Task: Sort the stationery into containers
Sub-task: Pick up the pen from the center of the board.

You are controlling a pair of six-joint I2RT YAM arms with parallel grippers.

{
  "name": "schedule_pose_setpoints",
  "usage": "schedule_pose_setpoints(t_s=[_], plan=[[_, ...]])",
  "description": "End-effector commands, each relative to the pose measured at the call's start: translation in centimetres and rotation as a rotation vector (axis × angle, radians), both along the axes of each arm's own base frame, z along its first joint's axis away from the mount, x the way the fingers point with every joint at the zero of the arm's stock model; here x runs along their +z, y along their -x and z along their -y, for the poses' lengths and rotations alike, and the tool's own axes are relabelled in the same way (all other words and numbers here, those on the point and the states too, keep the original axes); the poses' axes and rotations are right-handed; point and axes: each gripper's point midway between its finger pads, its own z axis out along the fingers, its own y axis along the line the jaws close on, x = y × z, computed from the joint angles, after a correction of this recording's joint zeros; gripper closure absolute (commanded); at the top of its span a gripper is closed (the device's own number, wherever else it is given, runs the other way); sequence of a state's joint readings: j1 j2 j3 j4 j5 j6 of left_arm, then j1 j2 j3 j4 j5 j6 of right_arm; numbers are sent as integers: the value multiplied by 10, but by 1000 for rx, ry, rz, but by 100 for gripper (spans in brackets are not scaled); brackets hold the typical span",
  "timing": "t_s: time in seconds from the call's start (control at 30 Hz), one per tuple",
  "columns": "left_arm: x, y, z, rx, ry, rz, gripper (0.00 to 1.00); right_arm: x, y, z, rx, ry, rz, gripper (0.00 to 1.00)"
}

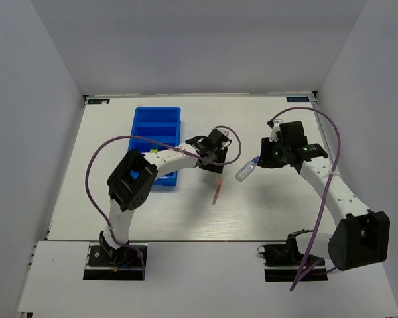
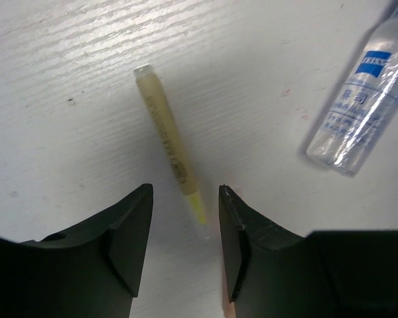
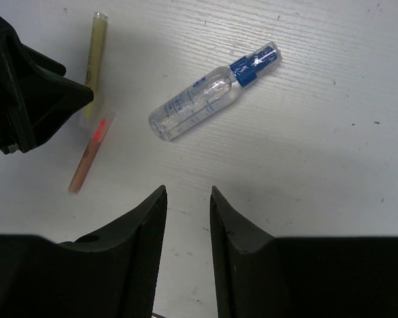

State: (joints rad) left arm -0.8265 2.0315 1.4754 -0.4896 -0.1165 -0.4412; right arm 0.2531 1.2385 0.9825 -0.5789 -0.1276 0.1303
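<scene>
Overhead, the blue tray lies on the white table at the far left, its near end hidden under the left arm. Its far compartments look empty. All 3 visible pieces of stationery lie on the bare table to the right of the tray, outside it.

The left gripper hovers low over the yellow stick. Its 2 fingers are spread and grip nothing. The stick lies flat on the table, and its bright yellow tip reaches into the gap between the fingertips without touching either one.

The right gripper hangs above the table with its fingers a narrow gap apart and nothing between them. The clear tube lies on its side just ahead of them, its blue cap pointing up and right in that wrist view. In the top view the tube lies between the 2 grippers.

The orange stick lies flat to the left of the tube, just beside the yellow stick's tip. In the right wrist view the left gripper's black body hides part of the yellow stick.
</scene>
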Motion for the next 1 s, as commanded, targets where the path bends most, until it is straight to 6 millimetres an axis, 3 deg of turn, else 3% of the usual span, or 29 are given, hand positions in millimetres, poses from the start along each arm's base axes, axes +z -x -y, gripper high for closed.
schedule_pose_setpoints(t_s=[0.0,0.17,0.4,0.63,0.8,0.9,0.97], plan=[[13,-8,9,29,17,43,45,11,-3,-4,-2,-45,39,64],[6,-8,16,22,-10,23,45,12,-2,-4,-2,-57,41,63],[-7,-17,12,62,-100,44,54,19,0,-2,-6,-77,62,60],[-18,-19,-1,92,-190,57,68,26,2,0,-17,-105,75,60],[-32,-8,-11,83,-241,30,89,29,4,2,-28,-127,73,60],[-23,-12,-14,88,-227,40,98,30,4,2,-22,-134,81,58],[-7,-19,-11,84,-175,49,100,29,5,2,-7,-139,80,44]])
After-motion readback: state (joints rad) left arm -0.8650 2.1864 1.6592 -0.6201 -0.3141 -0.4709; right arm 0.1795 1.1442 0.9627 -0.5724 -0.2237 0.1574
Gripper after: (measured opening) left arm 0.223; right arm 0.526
